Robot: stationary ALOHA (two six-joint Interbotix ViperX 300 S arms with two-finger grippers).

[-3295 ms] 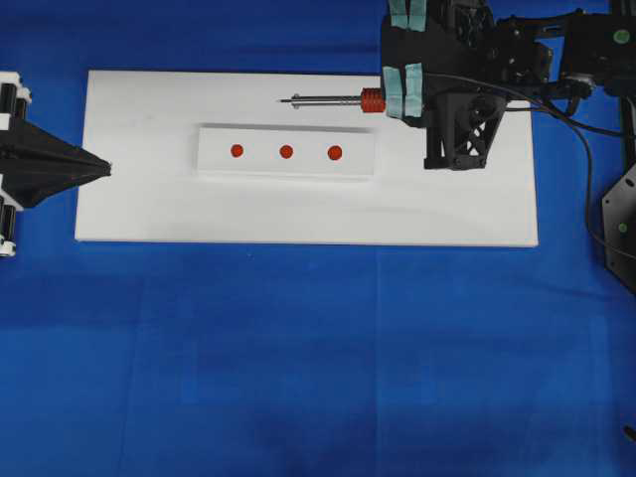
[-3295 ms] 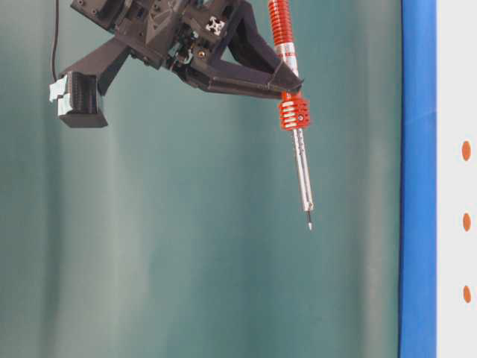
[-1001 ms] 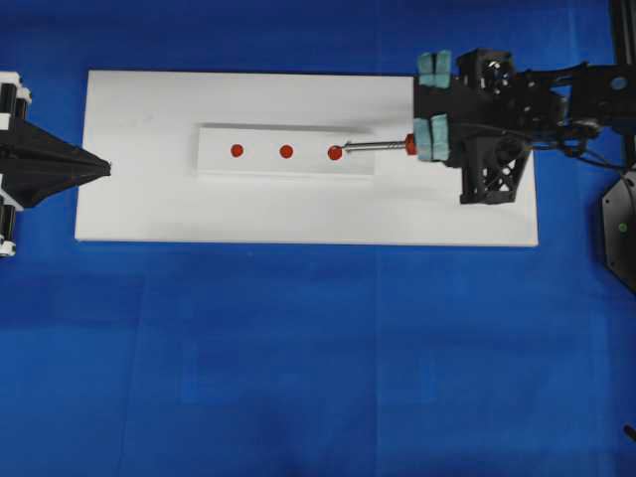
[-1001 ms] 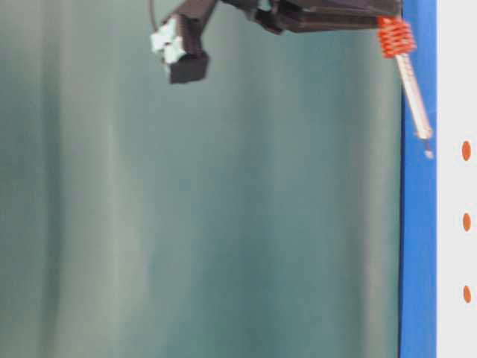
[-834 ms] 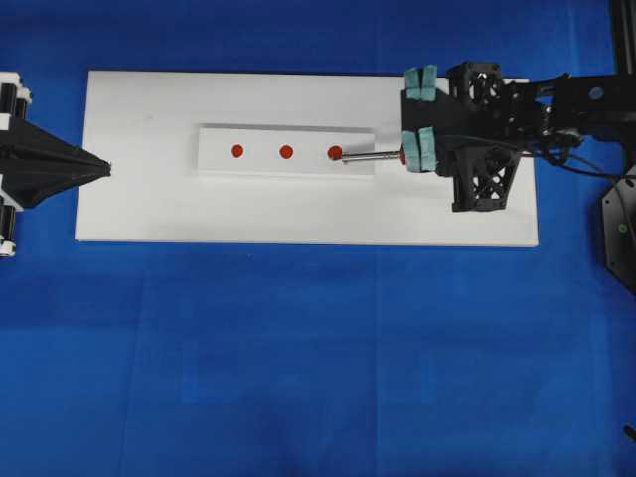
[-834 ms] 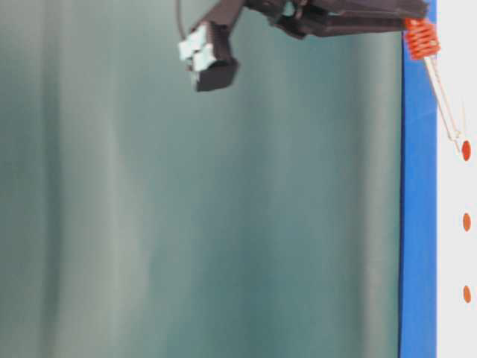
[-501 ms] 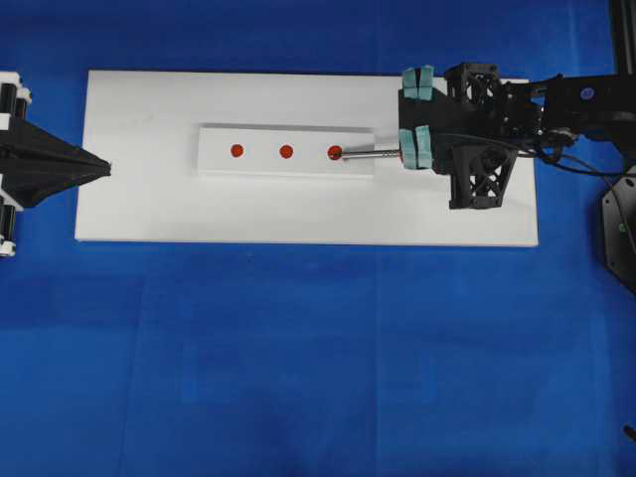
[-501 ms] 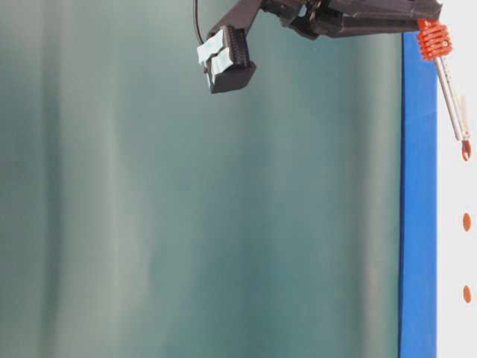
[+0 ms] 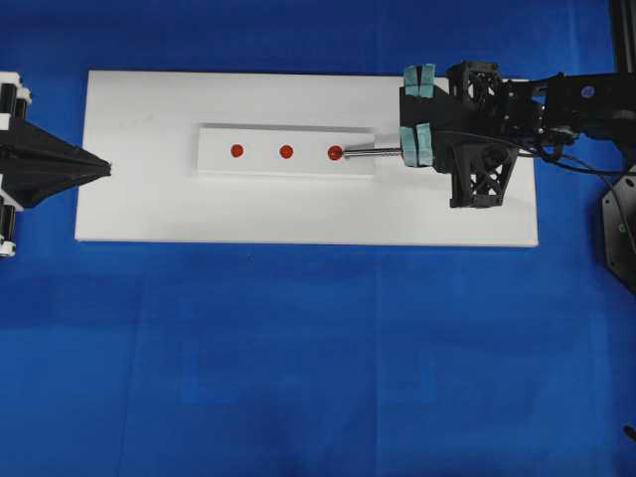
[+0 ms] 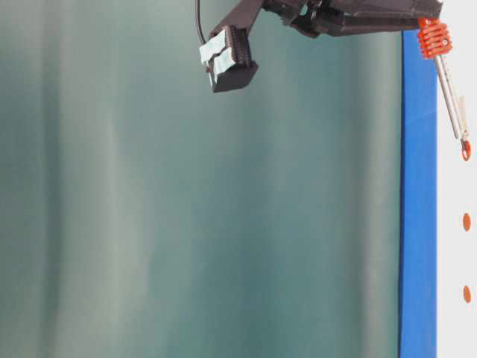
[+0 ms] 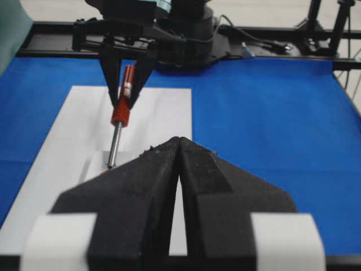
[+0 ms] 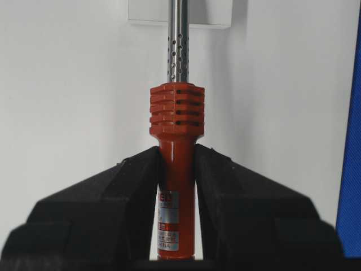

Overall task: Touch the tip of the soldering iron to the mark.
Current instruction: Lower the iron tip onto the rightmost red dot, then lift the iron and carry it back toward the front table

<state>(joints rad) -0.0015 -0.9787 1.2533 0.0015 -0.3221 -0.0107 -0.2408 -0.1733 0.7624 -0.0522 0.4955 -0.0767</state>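
My right gripper (image 9: 406, 152) is shut on the orange-red handle of the soldering iron (image 12: 176, 169). The iron slopes down to the left, its ribbed collar (image 10: 434, 37) just ahead of the jaws. Its silver shaft (image 9: 373, 152) reaches over the white strip (image 9: 288, 167). The tip (image 9: 344, 154) rests at the right edge of the rightmost red mark (image 9: 334, 152), and the table-level view shows it down on that mark (image 10: 466, 152). My left gripper (image 9: 104, 169) is shut and empty at the board's left edge, pointing at the iron (image 11: 122, 107).
The strip carries two more red marks (image 9: 286, 151) (image 9: 237, 151) left of the tip. It lies on a white board (image 9: 149, 214) on a blue cloth. The iron's black cord (image 9: 586, 119) runs right, over the right arm.
The right gripper brought the iron forward and down from above the board's back edge until its tip met the rightmost mark. Over the last half second it has barely moved. The left arm is still.
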